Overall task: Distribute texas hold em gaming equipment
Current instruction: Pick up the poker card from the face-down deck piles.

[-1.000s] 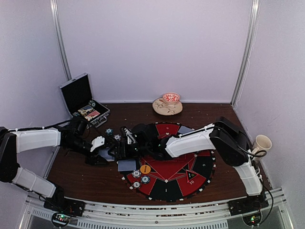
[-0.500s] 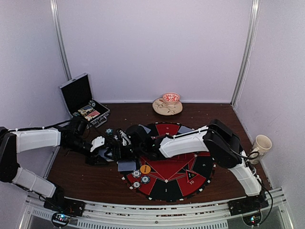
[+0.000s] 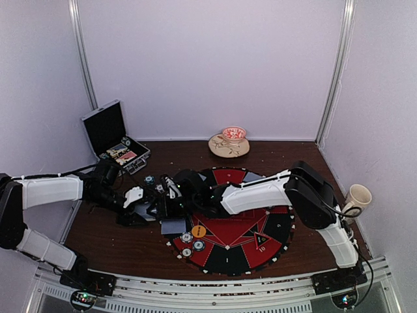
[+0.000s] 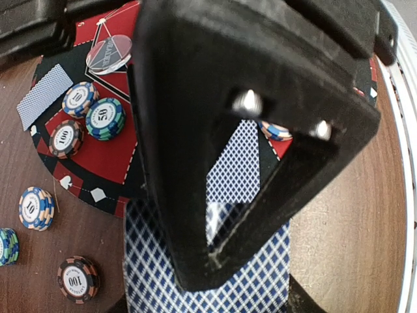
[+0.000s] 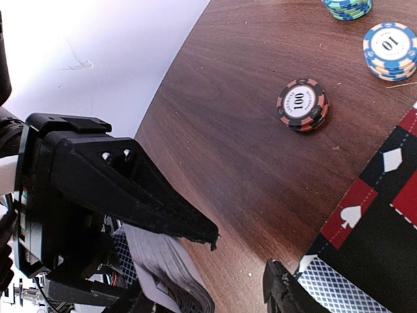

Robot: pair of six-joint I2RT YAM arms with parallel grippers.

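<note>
Desk: Where are your arms?
Me: My left gripper [image 3: 139, 207] and right gripper [image 3: 165, 197] are close together, just left of the round mat [image 3: 228, 259].
Desk: What's on the mat?
Me: I see a playing card [image 3: 172, 226], three chips [image 3: 199, 246] and an orange disc [image 3: 199, 231] at its left edge.

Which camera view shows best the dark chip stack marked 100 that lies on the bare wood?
The right wrist view: the stack lies whole, unobstructed, its number sharp. The left wrist view shows the stack low in a corner, upside down. In the top view I cannot make it out.
</note>
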